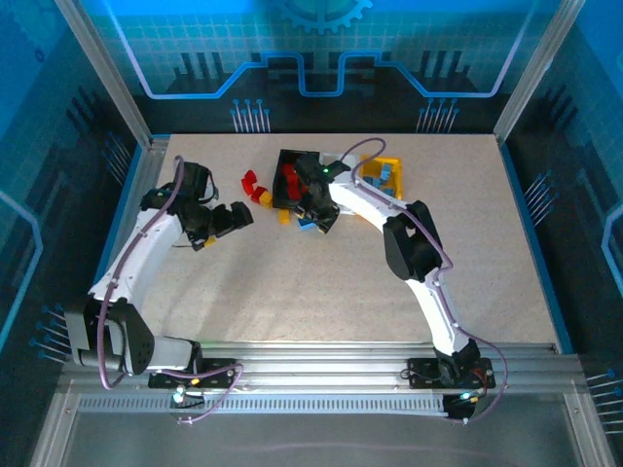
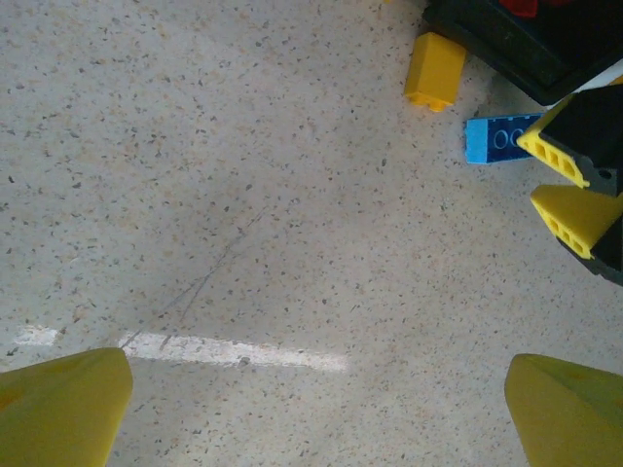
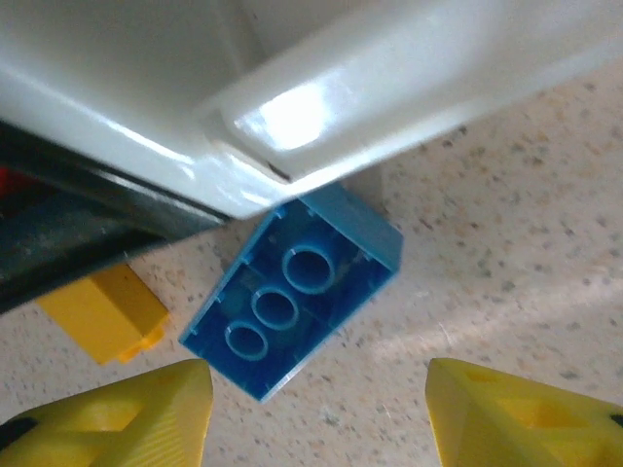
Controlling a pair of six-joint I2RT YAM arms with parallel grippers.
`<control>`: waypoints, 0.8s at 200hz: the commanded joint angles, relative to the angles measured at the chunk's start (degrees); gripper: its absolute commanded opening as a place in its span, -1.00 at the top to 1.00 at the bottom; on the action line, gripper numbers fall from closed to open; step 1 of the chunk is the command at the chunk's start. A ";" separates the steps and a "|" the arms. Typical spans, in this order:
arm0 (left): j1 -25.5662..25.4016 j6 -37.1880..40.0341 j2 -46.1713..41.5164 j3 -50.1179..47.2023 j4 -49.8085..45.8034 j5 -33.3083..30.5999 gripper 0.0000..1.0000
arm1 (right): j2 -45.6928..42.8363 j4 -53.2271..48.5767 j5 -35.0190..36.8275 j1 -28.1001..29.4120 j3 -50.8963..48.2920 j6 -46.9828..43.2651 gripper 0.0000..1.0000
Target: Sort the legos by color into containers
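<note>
Legos, blue: one light-blue brick lies on the desk with its hollow underside up. Its far end is tucked under the corner of the white container.
Legos, yellow: one yellow brick lies on the desk just beside the blue one, near the wall of the black container.
Legos, red: a loose cluster of red legos sits on the desk left of the black container, and more red pieces are inside it.
Yellow container: right of the black one, on the far half of the desk, with blue pieces showing inside.
Right end effector: low over the light-blue brick with its fingers apart, clasping nothing. The brick's near corner reaches toward the gap between them.
Left end effector: fingers spread wide over bare desk, holding nothing, well short of the yellow and blue bricks.
</note>
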 commanded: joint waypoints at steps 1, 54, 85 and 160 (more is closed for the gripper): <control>0.52 2.25 0.62 0.20 -1.64 2.01 -0.98 | 3.06 -3.36 3.17 0.51 3.55 2.49 -0.24; 1.76 4.13 0.54 -0.45 -2.44 3.23 -0.98 | 7.57 -4.55 4.10 0.62 7.99 3.66 -0.24; 2.86 4.76 0.12 -1.86 -2.13 4.04 -0.98 | 8.31 -5.77 4.25 0.62 7.18 3.47 -0.24; 3.64 3.20 0.27 -2.98 0.18 5.82 -0.98 | -4.69 1.45 4.05 0.36 -15.95 0.14 0.11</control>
